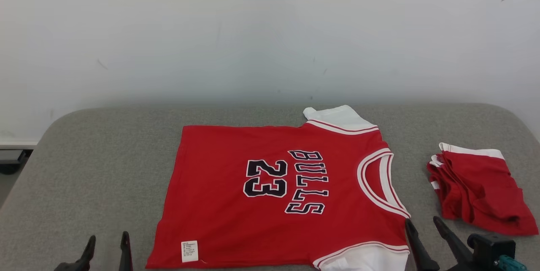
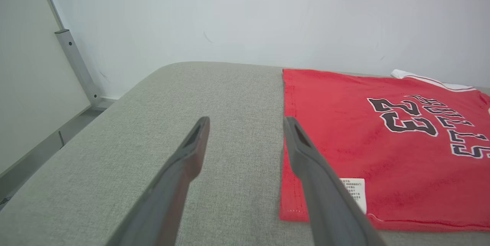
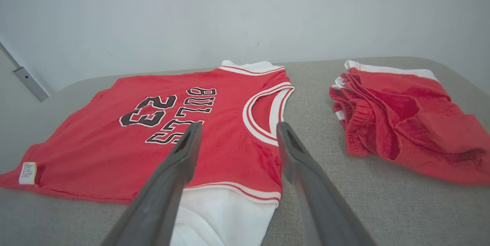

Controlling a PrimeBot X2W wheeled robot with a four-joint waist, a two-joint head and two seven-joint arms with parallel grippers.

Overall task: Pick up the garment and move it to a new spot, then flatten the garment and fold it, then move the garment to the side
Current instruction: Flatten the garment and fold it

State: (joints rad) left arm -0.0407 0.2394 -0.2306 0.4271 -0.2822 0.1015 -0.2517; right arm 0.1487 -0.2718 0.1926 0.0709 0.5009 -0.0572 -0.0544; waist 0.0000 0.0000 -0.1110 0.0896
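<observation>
The jersey (image 1: 270, 191) looks flat, so I judge folding comes next: pinch both near corners together and lift evenly, or it will crease. It lies mid-frame on the table (image 1: 105, 157). Your left claw (image 1: 107, 239), open and empty, sits just left of its hem. Your right claw (image 1: 422, 221), also open, is beside its collar.

— What is the garment (image 1: 219, 203) made of?
— Red cloth, matt, with a fine knit grain. The trim is white cloth, and a white printed label (image 1: 189, 251) sits at its lower left.
— And the bench (image 1: 105, 169)?
— Grey woven cloth, coarse and matt. The wall (image 1: 270, 30) is smooth, matt and lightly scuffed.
— The left claw (image 1: 108, 236) and right claw (image 1: 422, 219)?
— Dark, smooth, matt fingers, plastic by the look.
</observation>
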